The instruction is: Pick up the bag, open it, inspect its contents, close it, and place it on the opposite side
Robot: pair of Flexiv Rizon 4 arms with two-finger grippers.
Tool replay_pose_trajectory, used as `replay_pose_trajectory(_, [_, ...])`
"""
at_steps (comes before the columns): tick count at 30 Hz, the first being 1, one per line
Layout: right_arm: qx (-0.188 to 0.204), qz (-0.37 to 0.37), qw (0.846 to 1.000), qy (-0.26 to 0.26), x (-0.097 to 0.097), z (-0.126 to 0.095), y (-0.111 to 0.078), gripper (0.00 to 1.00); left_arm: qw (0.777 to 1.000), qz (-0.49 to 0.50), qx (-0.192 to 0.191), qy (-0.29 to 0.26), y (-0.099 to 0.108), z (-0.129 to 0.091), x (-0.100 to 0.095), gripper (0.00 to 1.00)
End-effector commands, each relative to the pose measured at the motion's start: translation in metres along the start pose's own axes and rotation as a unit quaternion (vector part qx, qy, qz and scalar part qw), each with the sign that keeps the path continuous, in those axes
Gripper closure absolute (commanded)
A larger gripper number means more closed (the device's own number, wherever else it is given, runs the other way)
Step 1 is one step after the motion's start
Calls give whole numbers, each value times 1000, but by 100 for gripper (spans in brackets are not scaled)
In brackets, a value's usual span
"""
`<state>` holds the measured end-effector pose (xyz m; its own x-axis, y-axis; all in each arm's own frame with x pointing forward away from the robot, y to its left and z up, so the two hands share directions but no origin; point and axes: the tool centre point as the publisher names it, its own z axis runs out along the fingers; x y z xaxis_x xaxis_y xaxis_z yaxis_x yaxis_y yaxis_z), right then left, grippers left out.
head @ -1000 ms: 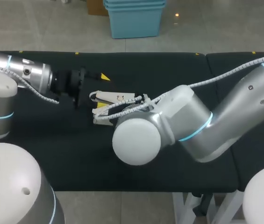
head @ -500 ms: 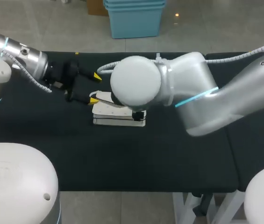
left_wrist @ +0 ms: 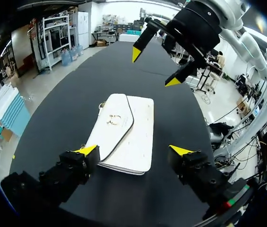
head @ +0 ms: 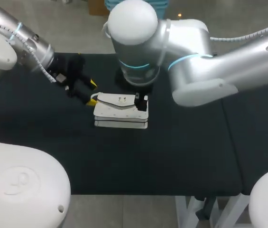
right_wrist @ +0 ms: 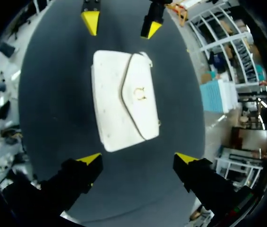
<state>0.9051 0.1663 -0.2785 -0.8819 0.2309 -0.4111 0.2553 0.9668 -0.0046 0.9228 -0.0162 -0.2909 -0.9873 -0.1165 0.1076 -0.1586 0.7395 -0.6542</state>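
Your left gripper (head: pixel 92 93) has its fingers apart and holds nothing. It sits left of centre in the head view, with its lower yellow tip right at the bag's left corner; you cannot tell whether the two touch. A second ago this gripper's visible yellow tip was further right, just beyond the bag (head: pixel 119 111).

Your right gripper (right_wrist: pixel 138 158) is also spread wide and empty. In its wrist view the bag lies ahead of the fingers, not between them. In the head view the right arm has swung up from low across the middle of the frame to the upper centre. That uncovers the bag and leaves the gripper at the bag's right end.

The bag lies flat on the table (head: pixel 195 156), just left of centre, flap down and clasp up. It is in the same spot as half a second ago.

Judging by this, you have both grippers lined up at either end of the bag, and the pick-up has not yet begun. The opening, inspecting, closing and placing remain ahead.
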Motion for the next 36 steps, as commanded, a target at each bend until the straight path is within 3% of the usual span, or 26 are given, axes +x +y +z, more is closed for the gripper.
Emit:
replay_pose_trajectory(1, [-16,53,990,128,-11,0,-6,0,999,-53,-7,10,3,-8,-10,0])
replay_pose_trajectory(2, [-7,82,988,129,-14,1,-11,0,998,-49,-26,-28,3,-13,-12,0])
replay_pose_trajectory(17, [-7,82,988,129,-14,1,-11,0,998,-49,-26,-28,3,-13,-12,0])
replay_pose_trajectory(19, [28,102,985,140,-22,3,0,0,998,-49,-26,-28,3,-13,-12,0])
replay_pose_trajectory(21, [49,144,978,143,-30,5,4,0,992,-117,27,-42,0,-14,-18,0])
replay_pose_trajectory(22, [65,172,972,144,-35,5,4,0,983,-175,27,-42,-2,-14,-21,0])
replay_pose_trajectory(25, [88,261,939,207,-45,6,1,0,947,-315,13,-65,1,-8,-27,0])
replay_pose_trajectory(28, [118,350,891,264,-53,11,-4,0,913,-406,14,-47,9,-7,-31,0])
replay_pose_trajectory(32, [115,437,829,328,-60,18,-13,0,876,-482,14,-28,15,-8,-28,0])
replay_pose_trajectory(36, [94,506,770,377,-60,25,-23,0,845,-533,38,-11,16,-12,-22,0])
